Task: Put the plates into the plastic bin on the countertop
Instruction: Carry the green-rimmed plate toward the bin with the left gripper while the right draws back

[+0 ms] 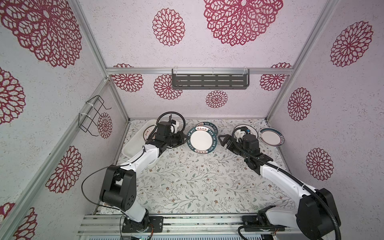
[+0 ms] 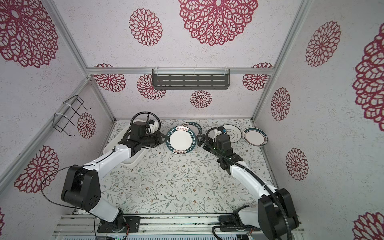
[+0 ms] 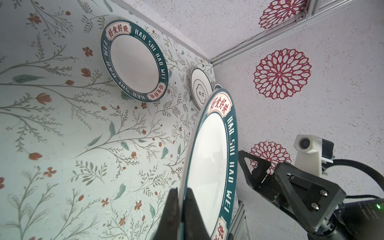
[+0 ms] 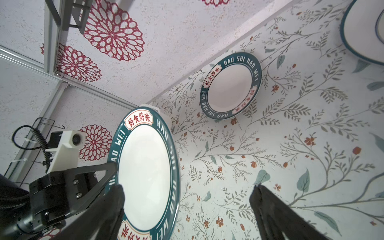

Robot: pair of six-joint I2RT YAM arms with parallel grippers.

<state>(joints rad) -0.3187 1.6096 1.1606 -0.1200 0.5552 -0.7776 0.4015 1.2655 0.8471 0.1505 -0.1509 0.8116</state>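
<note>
My left gripper [image 1: 184, 139] [image 3: 182, 197] is shut on the rim of a white plate with a teal lettered rim [image 1: 201, 141] [image 2: 180, 139] [image 3: 212, 155] [image 4: 145, 170], holding it tilted above the countertop [image 1: 197, 176]. My right gripper [image 1: 222, 140] [image 4: 188, 194] stands open just right of that plate, holding nothing. The white plastic bin [image 1: 132, 150] [image 2: 133, 161] lies at the far left, partly hidden by the left arm, with one plate [image 1: 148, 133] in it. Three more plates rest on the countertop: a teal-rimmed one [image 1: 208, 125] [image 3: 135, 60] [image 4: 230, 86], a thin-ringed one [image 2: 232, 133] [image 3: 200, 89] and one at the far right [image 1: 271, 137].
A dark slotted shelf [image 1: 209, 81] hangs on the back wall. A black wire rack [image 1: 93, 116] is fixed to the left wall. Walls close in the countertop on three sides.
</note>
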